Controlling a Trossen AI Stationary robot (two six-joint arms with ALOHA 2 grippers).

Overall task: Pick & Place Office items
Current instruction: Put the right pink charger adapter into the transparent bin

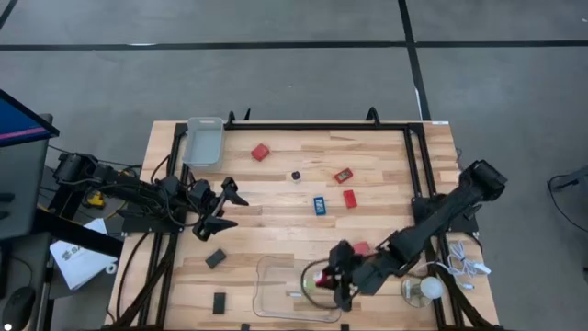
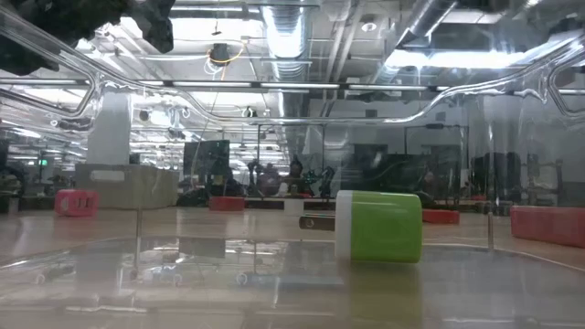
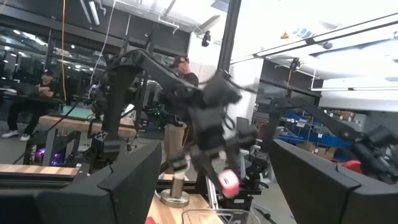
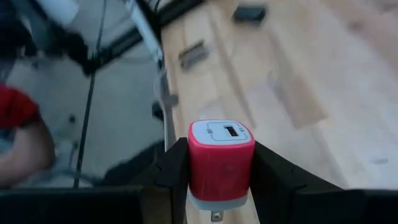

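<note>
One red charger (image 4: 220, 163) pinched in right tool (image 1: 333, 276) over clear tray (image 1: 276, 308) w/ green-white piece (image 2: 378, 226); left tool (image 1: 223, 210) spread.

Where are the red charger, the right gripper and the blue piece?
red charger (image 4: 221, 163): right wrist view, its red front face.
right gripper (image 1: 333, 274): high view, between its fingertips, over the clear tray.
blue piece (image 1: 320, 205): high view, its centre.

Red USB charger block (image 4: 221, 163) is clamped upright between the right gripper's (image 1: 328, 279) fingers; other red blocks (image 1: 349, 198) lie well off from it.
</note>
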